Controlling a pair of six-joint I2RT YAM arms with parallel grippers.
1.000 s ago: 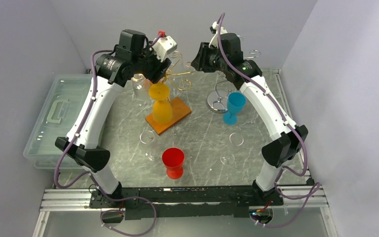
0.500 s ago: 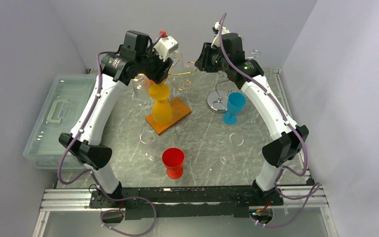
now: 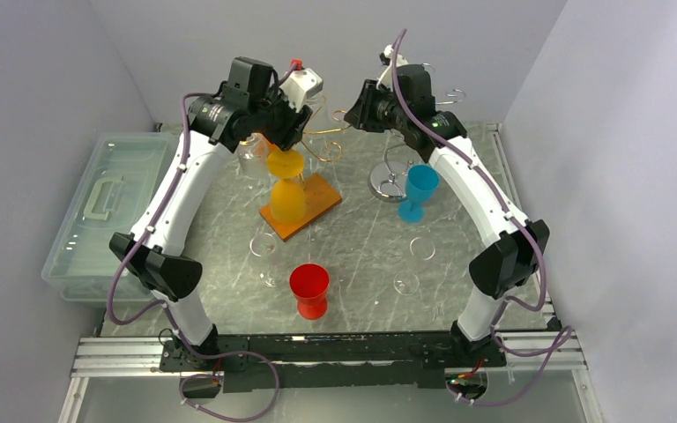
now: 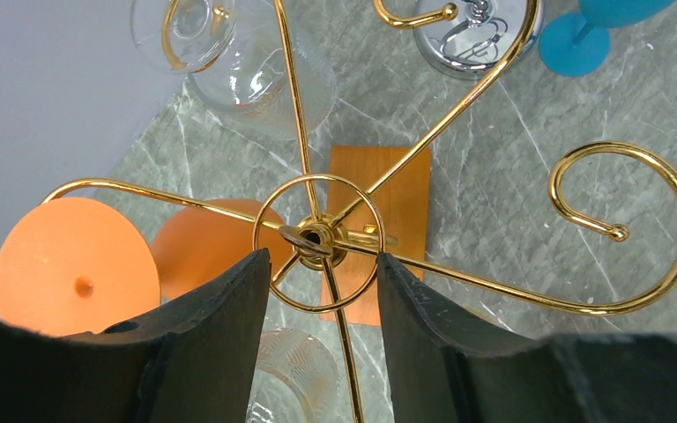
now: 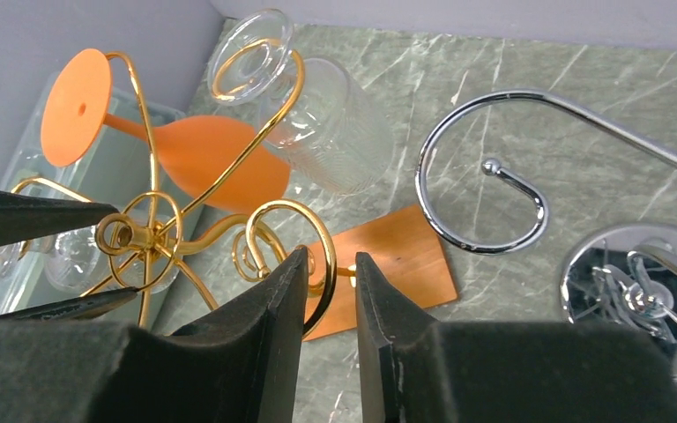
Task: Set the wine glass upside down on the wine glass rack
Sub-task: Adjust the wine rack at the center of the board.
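The orange wine glass (image 3: 288,196) hangs upside down on the gold wine glass rack (image 3: 324,143), its foot (image 4: 75,264) resting on a gold arm and its bowl (image 5: 220,152) pointing down. My left gripper (image 3: 287,130) hovers over the rack's hub (image 4: 313,236). It (image 4: 322,260) is open, with the hub ring showing between the fingers and nothing held. My right gripper (image 3: 353,111) reaches in from the right. Its jaws (image 5: 331,256) stand narrow but apart, one on each side of a gold curl (image 5: 317,231).
A ribbed clear glass (image 4: 264,79) also hangs on the gold rack, which stands on a wooden base (image 3: 310,204). A silver rack (image 3: 390,181) and a blue glass (image 3: 419,189) stand to the right. A red glass (image 3: 308,289) and clear glasses (image 3: 408,282) sit nearer. A plastic box (image 3: 97,211) lies left.
My left arm has shifted slightly right over the rack. The right gripper's jaws have narrowed around the gold curl. The orange glass has stayed on the rack.
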